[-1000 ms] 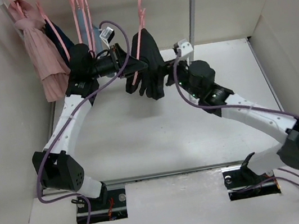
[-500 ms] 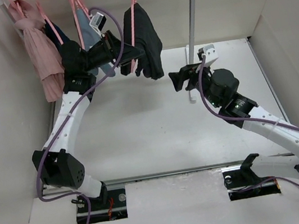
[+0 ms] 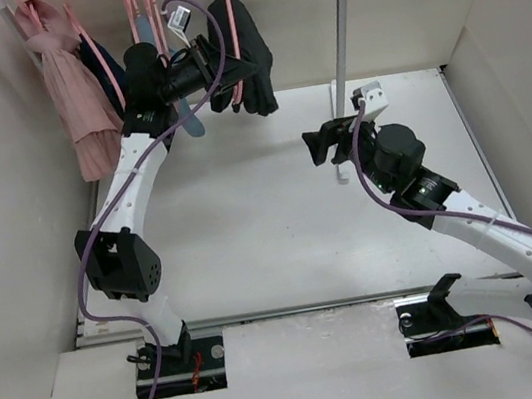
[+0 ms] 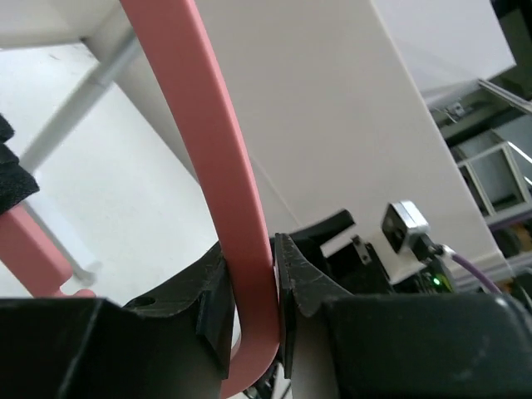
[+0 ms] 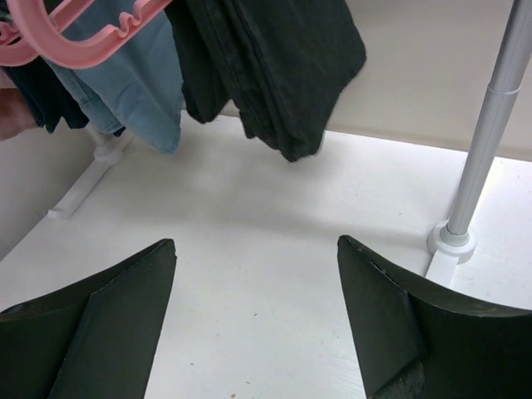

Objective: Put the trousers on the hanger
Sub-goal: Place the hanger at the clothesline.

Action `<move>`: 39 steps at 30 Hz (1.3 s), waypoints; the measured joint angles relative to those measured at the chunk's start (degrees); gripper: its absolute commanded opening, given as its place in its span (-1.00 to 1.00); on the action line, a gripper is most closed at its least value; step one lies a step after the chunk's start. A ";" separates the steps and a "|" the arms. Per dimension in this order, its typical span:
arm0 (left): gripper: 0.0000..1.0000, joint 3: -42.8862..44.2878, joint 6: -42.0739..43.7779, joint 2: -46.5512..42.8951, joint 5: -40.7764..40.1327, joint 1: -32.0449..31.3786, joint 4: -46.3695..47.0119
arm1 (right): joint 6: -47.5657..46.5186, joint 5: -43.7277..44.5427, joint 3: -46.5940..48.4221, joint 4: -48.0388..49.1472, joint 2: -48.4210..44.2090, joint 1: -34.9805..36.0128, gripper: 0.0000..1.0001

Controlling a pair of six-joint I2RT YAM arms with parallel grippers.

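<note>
Trousers (image 3: 256,54) hung straight down from the hanger (image 4: 220,166), its hook upward, clamped between the left gripper's (image 4: 249,312) fingers (right gripper (image 5: 256,324) gaping, well apart).

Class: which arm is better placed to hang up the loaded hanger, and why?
Left. The left gripper is shut on the hanger carrying the trousers; the right gripper is open, empty, apart.

A white table (image 3: 253,242) is enclosed by plain off-white panels: a back wall (image 3: 417,3), a left wall (image 3: 3,261) and a right wall (image 3: 524,68). A grey metal pole (image 3: 341,26) is stood upright on a round white base (image 5: 450,241) near the back wall. Everything is lit softly and evenly.
</note>
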 measured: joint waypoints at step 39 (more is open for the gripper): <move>1.00 -6.67 48.28 -22.27 -31.50 0.33 -36.76 | 1.07 -1.05 -1.60 -6.56 -3.89 -1.29 1.00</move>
